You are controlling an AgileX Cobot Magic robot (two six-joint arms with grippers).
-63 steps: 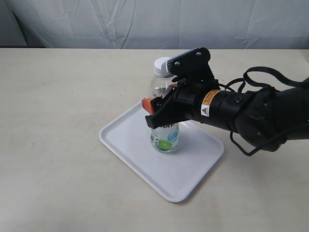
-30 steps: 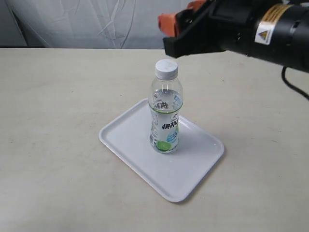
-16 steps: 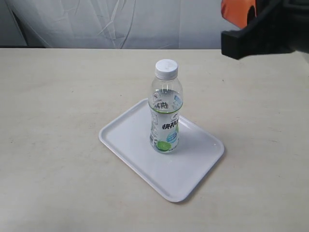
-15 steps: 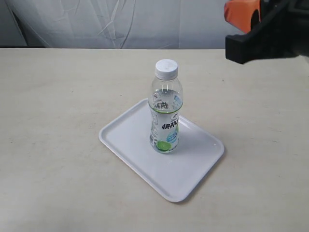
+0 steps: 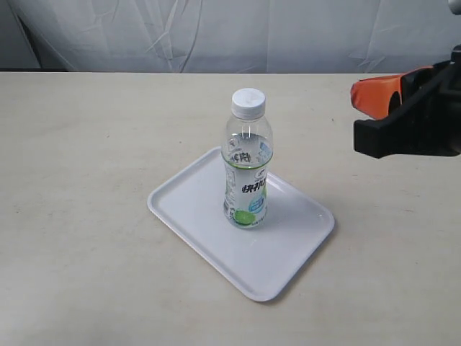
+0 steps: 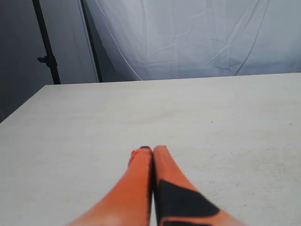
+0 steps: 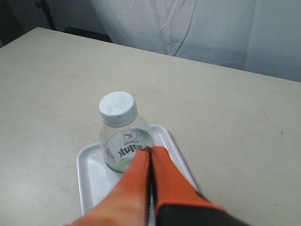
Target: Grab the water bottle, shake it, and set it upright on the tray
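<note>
The water bottle [image 5: 246, 169] is stood upright near the middle of the tray [image 5: 189, 205], and bare tray floor is seen around it up to the rim. The right gripper [image 5: 358, 97] is held at the right edge of the exterior view, well apart from the bottle. Its 2 fingers are pressed together and nothing is gripped. The left gripper [image 6: 151, 151] is likewise closed and empty over the table [image 5: 86, 144].
</note>
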